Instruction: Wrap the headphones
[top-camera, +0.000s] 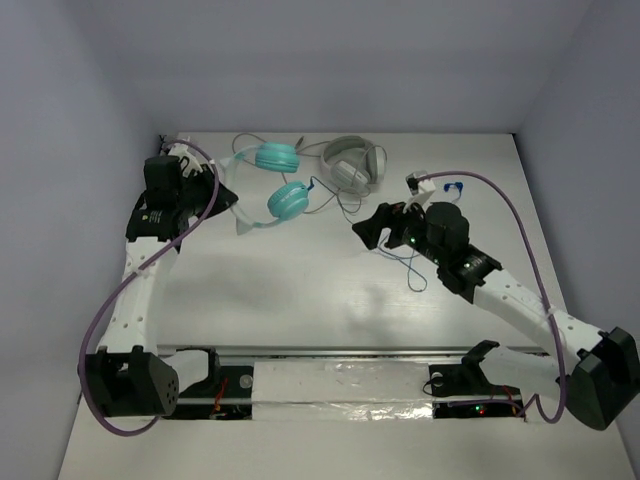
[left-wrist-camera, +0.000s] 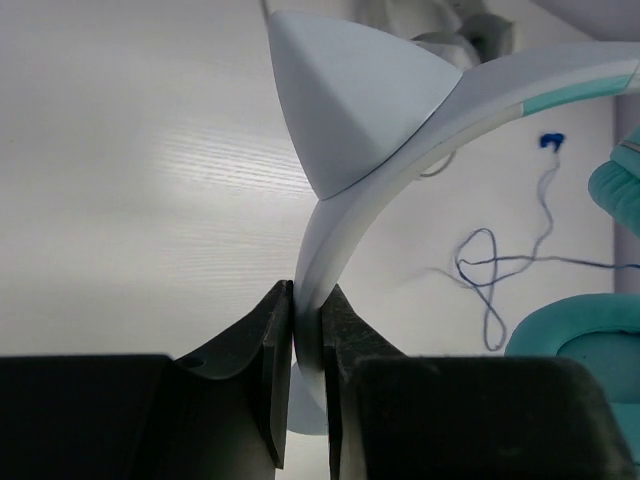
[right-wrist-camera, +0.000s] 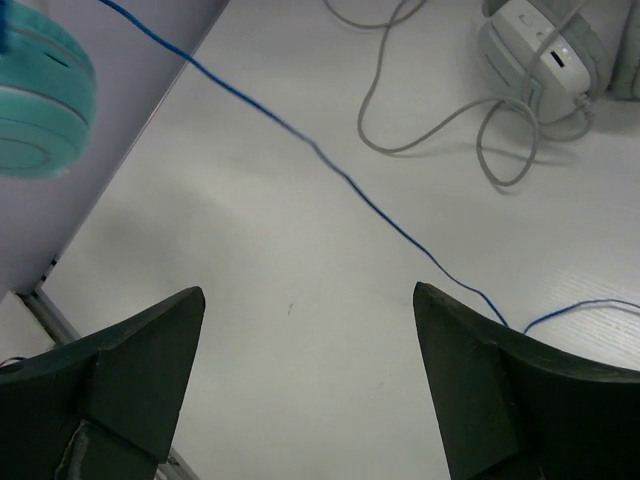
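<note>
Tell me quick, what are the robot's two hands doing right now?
Left gripper: shut on the headband of the teal headphones.
Right gripper: open, holding nothing, above the blue cable.

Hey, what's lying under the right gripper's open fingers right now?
Bare white table, with the thin blue cable crossing it diagonally below the right gripper. Its continuation is hidden behind one finger.

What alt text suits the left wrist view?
The left fingers are shut on the pale headband of the teal headphones. Their thin blue cable lies looped on the white table to the right.
</note>
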